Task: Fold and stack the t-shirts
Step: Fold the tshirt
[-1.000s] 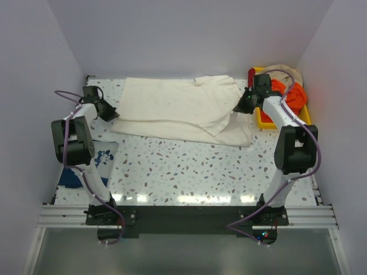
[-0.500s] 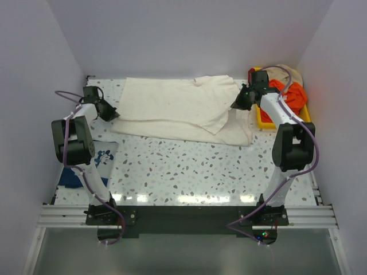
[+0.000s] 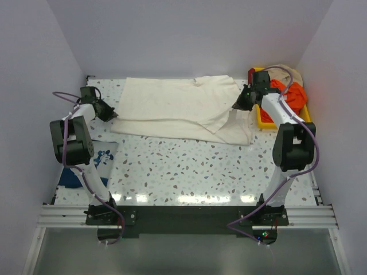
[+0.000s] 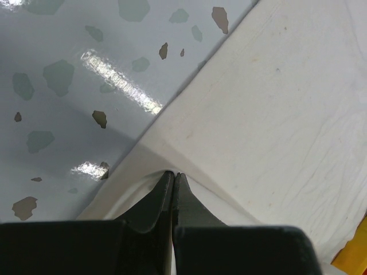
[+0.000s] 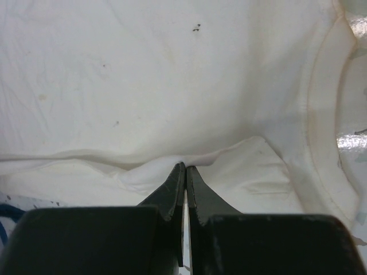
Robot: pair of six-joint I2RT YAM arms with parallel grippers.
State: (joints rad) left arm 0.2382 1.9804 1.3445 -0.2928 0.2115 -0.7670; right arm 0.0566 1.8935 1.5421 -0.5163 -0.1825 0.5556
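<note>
The right gripper (image 3: 239,103) has moved a little toward the far wall, while the left gripper (image 3: 110,114) stays put. Both are clenched on edges of the cream t-shirt (image 3: 172,106), which lies across the far part of the table (image 3: 200,169), long axis left to right, collar rightward. On the navy t-shirt (image 3: 106,156) at near left, the white print shows no readable writing.

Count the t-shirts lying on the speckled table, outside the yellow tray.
2. The large cream cloth t-shirt spreads across the far middle; the navy blue printed t-shirt lies at the near left edge. Others may be hidden.
</note>
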